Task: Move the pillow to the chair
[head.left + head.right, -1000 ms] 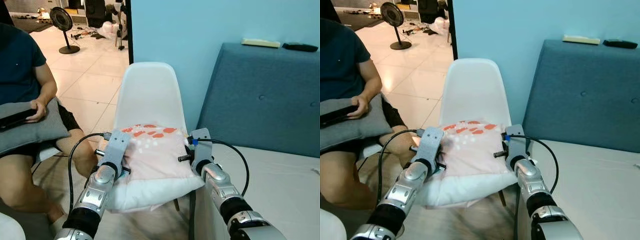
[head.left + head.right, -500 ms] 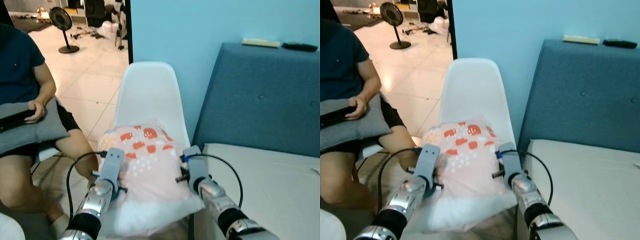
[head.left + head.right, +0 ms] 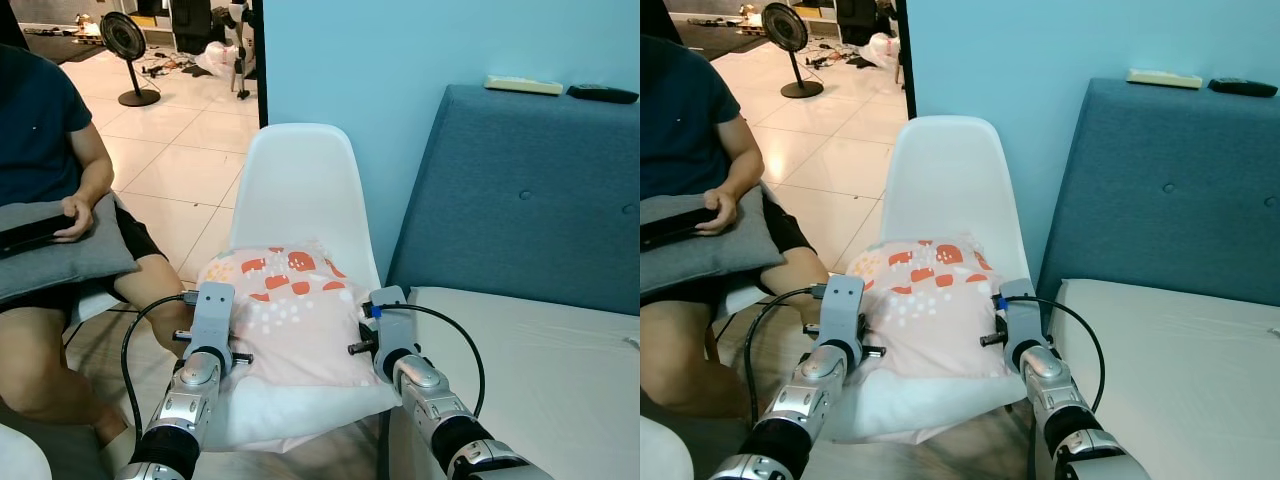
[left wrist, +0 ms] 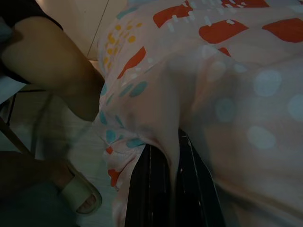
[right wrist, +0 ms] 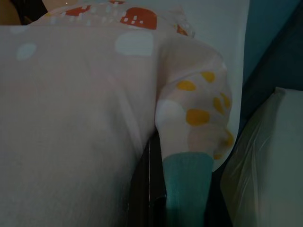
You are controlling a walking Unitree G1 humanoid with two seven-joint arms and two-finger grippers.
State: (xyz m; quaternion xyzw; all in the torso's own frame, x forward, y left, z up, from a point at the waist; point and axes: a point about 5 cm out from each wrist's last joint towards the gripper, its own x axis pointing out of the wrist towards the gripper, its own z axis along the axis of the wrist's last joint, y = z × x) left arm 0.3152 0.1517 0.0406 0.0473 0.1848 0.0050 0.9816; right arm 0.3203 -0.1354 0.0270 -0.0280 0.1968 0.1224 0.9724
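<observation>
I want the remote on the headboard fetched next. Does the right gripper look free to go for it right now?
Probably not: the right gripper is shut on the pillow over the white chair, and the remote lies far back on the headboard.

Pink pillow (image 3: 300, 315) with red, yellow and teal patches, white at near edge, lying on seat of white chair (image 3: 300, 185), far end tilted up toward backrest.
</observation>
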